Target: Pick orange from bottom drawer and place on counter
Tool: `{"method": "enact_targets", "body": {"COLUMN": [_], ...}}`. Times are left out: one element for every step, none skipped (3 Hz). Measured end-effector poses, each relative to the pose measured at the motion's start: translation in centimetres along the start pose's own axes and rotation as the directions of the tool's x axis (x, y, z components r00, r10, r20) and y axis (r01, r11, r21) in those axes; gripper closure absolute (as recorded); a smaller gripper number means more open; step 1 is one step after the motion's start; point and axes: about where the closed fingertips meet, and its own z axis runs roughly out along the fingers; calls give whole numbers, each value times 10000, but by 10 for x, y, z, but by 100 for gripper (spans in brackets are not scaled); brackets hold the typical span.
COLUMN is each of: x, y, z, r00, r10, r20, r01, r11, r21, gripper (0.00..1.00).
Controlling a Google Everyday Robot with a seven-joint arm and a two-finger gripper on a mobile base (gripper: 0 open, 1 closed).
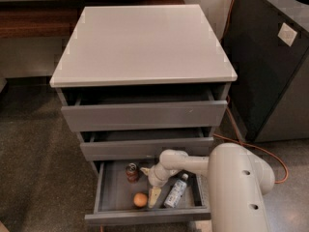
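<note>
The bottom drawer [145, 218] stands pulled out. Near its front lies the orange [140, 199], just beside the gripper [154, 195], reaching into the tray with its jaws open. A plastic bottle [175, 191] and a soda can [132, 172] lie close by. Beyond and above is the counter [142, 42].

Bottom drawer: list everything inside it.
The bottom drawer holds the orange, a red can and a bottle lying flat. The gripper reaches in beside the orange. The arm hides some floor; the rear is tucked under the middle drawer.
</note>
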Motion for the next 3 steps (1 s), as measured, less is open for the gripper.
{"method": "enact_targets", "body": {"x": [7, 9, 9], "y": [-14, -19, -21], "z": [8, 20, 41], "r00": [9997, 9993, 9984], "r10": [248, 378, 544], "r20": [-53, 8, 180], "r01": [-248, -377, -536], "r11": [9996, 9990, 9977], "r21": [-141, -255, -405], "gripper": [0, 0, 0]}}
